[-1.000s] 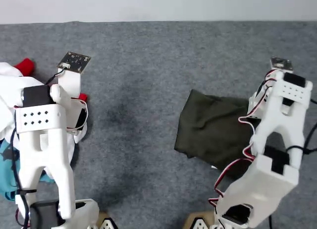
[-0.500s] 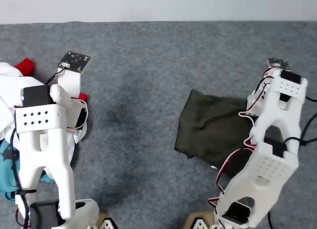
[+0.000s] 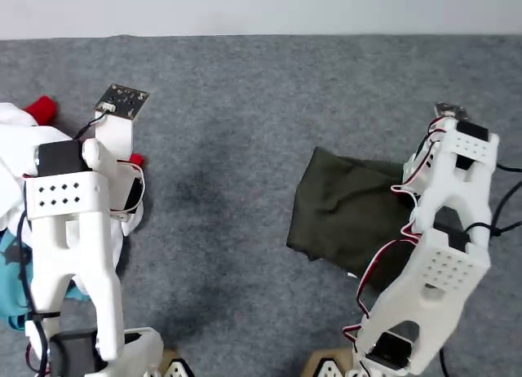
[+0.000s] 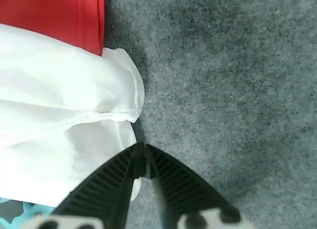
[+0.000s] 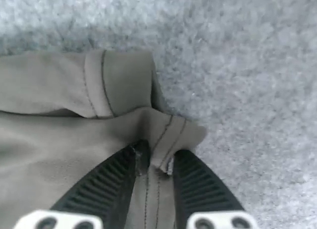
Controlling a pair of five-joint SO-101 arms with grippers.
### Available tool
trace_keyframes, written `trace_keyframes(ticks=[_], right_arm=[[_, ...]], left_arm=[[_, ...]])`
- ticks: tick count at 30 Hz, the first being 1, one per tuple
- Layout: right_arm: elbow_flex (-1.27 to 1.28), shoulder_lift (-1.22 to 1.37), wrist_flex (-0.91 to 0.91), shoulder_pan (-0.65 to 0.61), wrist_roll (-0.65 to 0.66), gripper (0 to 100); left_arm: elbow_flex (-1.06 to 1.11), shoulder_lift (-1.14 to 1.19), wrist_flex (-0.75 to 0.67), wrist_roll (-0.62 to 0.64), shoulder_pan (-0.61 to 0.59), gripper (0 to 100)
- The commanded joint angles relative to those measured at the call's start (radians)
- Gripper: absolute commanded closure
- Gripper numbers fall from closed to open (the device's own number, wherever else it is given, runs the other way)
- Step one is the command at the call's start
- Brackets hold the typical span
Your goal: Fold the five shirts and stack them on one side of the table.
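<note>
An olive shirt [image 3: 342,214] lies partly folded on the grey table [image 3: 236,91] at the right. My right gripper [image 5: 154,162] is closing on a stitched hem fold of the olive shirt [image 5: 74,115] at its far right corner, under the right arm [image 3: 453,173]. At the left edge lies a pile with a white shirt [image 3: 15,128], a red shirt [image 3: 39,109] and a teal shirt [image 3: 12,255]. My left gripper [image 4: 144,159] is shut, its tips at the edge of the white shirt [image 4: 59,105], beside the red shirt [image 4: 54,13]. I see no cloth between its fingers.
Bare grey felt [image 3: 220,148] spans the middle of the table between the two arms. The table's far edge meets a pale wall [image 3: 261,10]. The left arm [image 3: 73,230] covers much of the pile.
The right arm's wrist has lowered, its gripper now closing on the olive shirt's corner. The left arm has not moved.
</note>
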Motion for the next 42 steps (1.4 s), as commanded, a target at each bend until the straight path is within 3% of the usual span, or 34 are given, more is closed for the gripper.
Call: trace_keyframes(ticks=[1, 5, 19, 34, 39, 42], right_arm=[[-0.035, -0.004, -0.007, -0.013, -0.002, 95.3], [-0.058, -0.053, 0.021, -0.013, -0.002, 99.2], [-0.133, -0.179, 0.093, -0.127, 0.002, 99.0], [-0.181, -0.179, 0.084, -0.128, 0.005, 98.7], [-0.18, -0.134, 0.136, -0.11, 0.0, 87.9], [-0.181, -0.119, 0.14, -0.101, 0.005, 92.4]], left_arm=[[-0.005, 0.0, -0.014, -0.006, 0.003, 99], [-0.005, 0.0, -0.014, -0.006, 0.003, 99], [-0.005, 0.0, -0.014, -0.006, 0.003, 99], [-0.005, 0.0, -0.028, -0.008, 0.003, 99], [-0.005, 0.0, -0.028, -0.008, 0.003, 99], [-0.005, 0.0, -0.029, -0.008, 0.003, 99]])
